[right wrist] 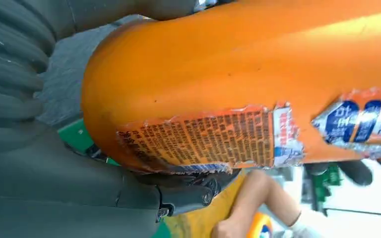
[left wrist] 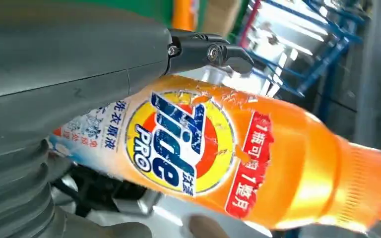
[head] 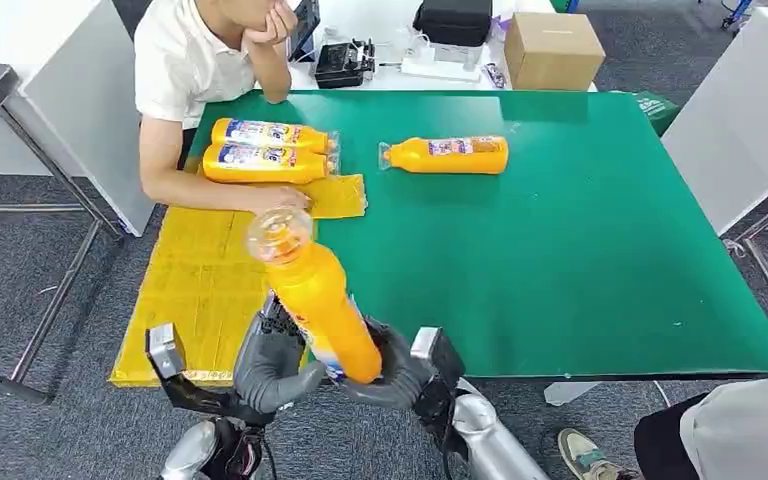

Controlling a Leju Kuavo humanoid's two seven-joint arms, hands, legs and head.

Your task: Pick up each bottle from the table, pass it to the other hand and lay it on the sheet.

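Note:
An orange detergent bottle [head: 315, 295] with a clear cap stands tilted in the air over the table's near edge, cap pointing away from me. My left hand [head: 272, 362] grips its lower part from the left and my right hand [head: 400, 372] wraps it from the right. In the left wrist view the bottle's label [left wrist: 178, 144] lies under the thumb; the right wrist view has fingers [right wrist: 188, 191] curled under the bottle [right wrist: 238, 74]. Two more bottles [head: 265, 150] lie side by side on the yellow sheet [head: 200, 280]. Another bottle [head: 448, 155] lies on the green table [head: 580, 250].
A person in a white shirt [head: 195, 60] sits at the far left corner, one forearm [head: 220, 195] resting across the sheet beside the two laid bottles. A cardboard box [head: 552, 50] and black devices stand behind the table. Another person's knee [head: 740, 430] is at the near right.

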